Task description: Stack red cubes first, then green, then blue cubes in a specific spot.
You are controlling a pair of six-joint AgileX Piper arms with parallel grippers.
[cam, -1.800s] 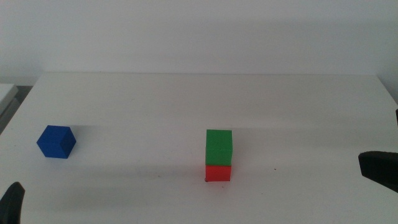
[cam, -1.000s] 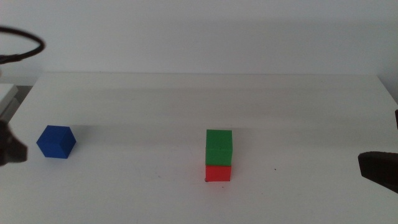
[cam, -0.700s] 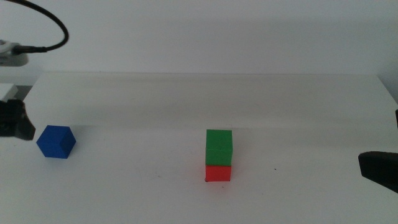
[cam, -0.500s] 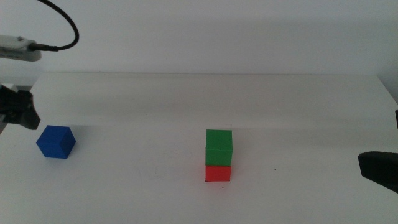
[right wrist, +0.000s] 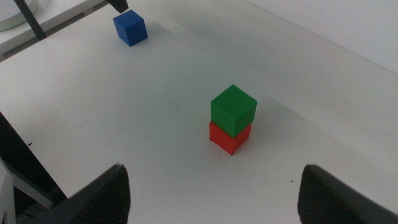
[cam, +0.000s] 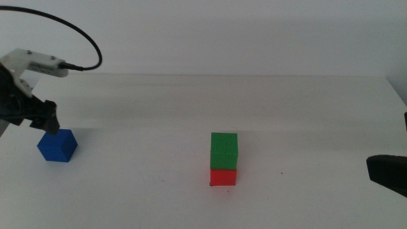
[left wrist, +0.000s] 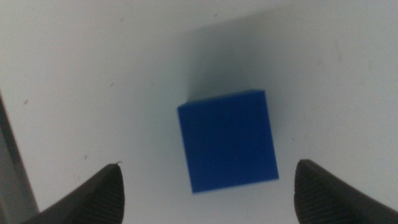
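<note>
With green cube already sitting on red cube at lower centre of the middle view, only blue cube left to fetch, resting on the white bench at mid left. Left gripper poised just above it, jaws wide apart either side of the block — not touching. Next, by the look of it: lower, close on the blue faces, carry across to the stack; right gripper parked at the right edge, jaws spread, empty.
</note>
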